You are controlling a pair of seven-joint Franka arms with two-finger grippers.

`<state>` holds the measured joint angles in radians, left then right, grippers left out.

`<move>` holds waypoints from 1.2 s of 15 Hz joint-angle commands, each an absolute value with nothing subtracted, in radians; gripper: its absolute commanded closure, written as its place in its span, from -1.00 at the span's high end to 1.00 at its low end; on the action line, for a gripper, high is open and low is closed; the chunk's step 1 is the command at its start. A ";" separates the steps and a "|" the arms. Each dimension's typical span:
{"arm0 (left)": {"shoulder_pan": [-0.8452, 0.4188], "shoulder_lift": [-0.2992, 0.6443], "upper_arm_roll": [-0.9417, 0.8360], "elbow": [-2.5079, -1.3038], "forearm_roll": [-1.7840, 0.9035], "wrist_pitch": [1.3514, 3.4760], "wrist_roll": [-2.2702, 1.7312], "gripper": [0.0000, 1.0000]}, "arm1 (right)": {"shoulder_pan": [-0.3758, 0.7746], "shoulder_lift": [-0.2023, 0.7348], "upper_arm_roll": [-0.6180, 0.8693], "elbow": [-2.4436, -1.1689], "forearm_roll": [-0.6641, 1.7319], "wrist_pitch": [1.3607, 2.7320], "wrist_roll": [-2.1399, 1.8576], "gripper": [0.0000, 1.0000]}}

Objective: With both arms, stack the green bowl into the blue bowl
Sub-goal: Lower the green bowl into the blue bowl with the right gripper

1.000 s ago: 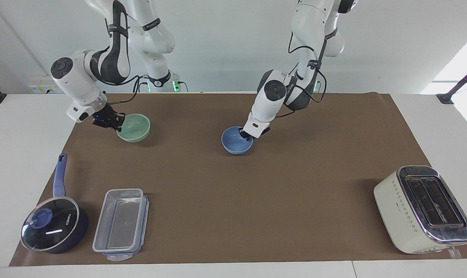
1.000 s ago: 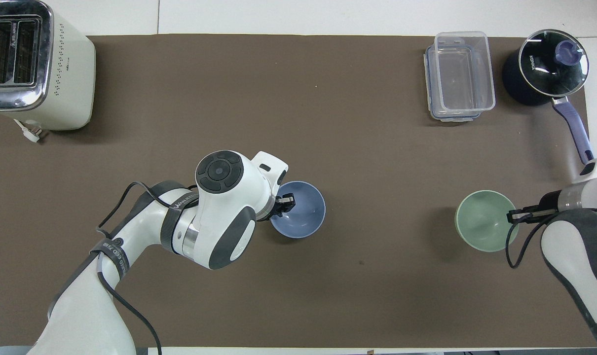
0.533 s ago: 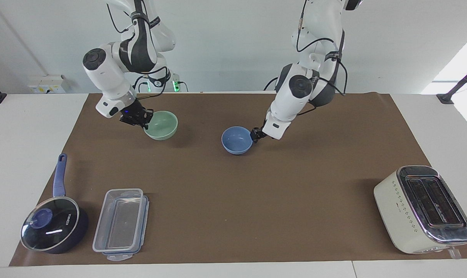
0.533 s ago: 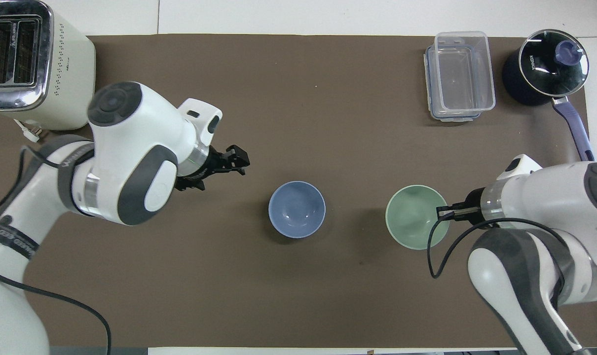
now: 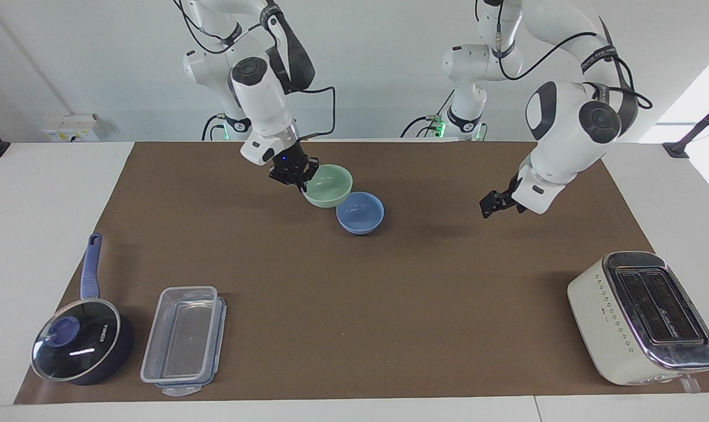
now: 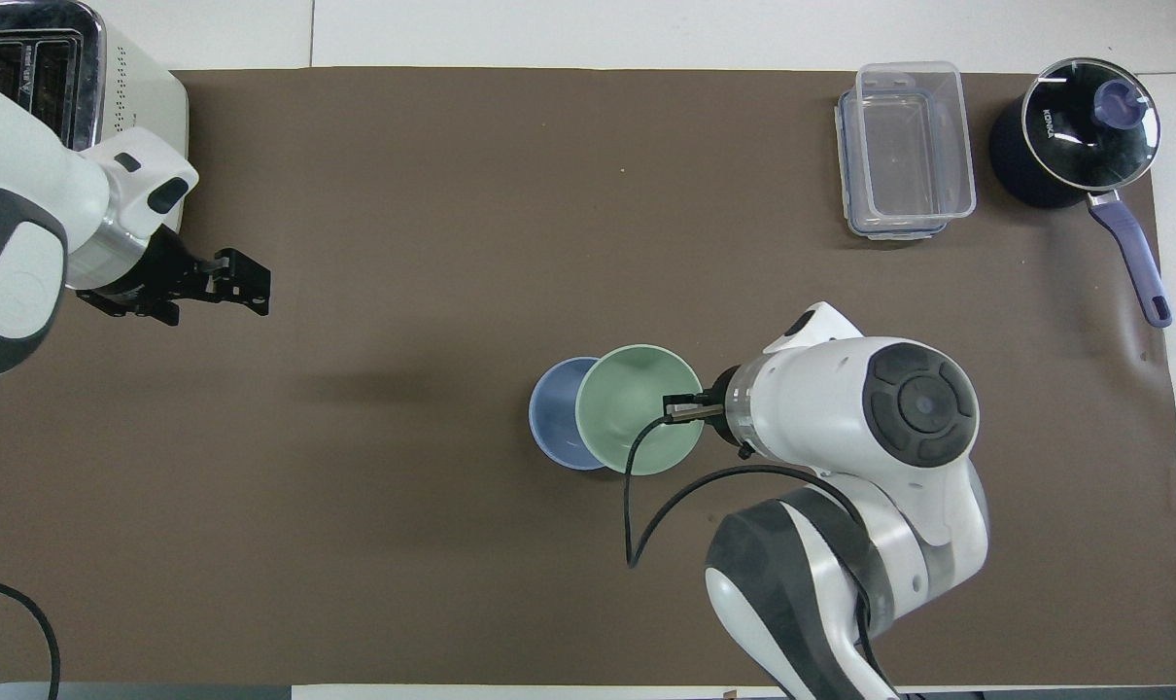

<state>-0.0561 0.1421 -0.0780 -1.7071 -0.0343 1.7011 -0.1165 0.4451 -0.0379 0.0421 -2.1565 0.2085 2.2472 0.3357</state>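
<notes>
Right gripper [image 5: 299,174] has its jaws clamped on the rim of the green bowl [image 5: 330,183], carrying it in the air, tilted, partly over the blue bowl [image 5: 361,213]. In the overhead view green covers blue's 3 o'clock side. Blue bowl sits on the brown bench [image 5: 354,305] mid-width, nothing gripping it. Left gripper [image 5: 490,205] hangs in the air over bare bench toward the left arm's end, jaws fully open, holding nothing. Toaster [image 5: 641,316] at overhead 10 o'clock.

Green bowl [image 5: 329,184] over blue bowl [image 5: 361,214]
</notes>
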 commanded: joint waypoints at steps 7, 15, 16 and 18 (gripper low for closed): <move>-0.034 -0.055 -0.087 -1.727 0.035 1.546 0.092 1.00 | 0.535 0.107 0.034 -2.068 0.209 2.276 0.394 -1.00; -0.031 -0.086 -0.087 -1.727 0.031 1.608 0.077 1.00 | 0.535 0.075 0.034 -2.177 0.207 2.359 0.354 -1.00; -0.029 -0.081 -0.087 -1.709 0.032 1.603 0.078 1.00 | 0.535 0.074 0.034 -2.180 0.206 2.362 0.354 -1.00; -0.029 -0.071 -0.086 -1.701 0.032 1.601 0.078 1.00 | 0.535 0.072 0.034 -2.192 0.206 2.370 0.351 -1.00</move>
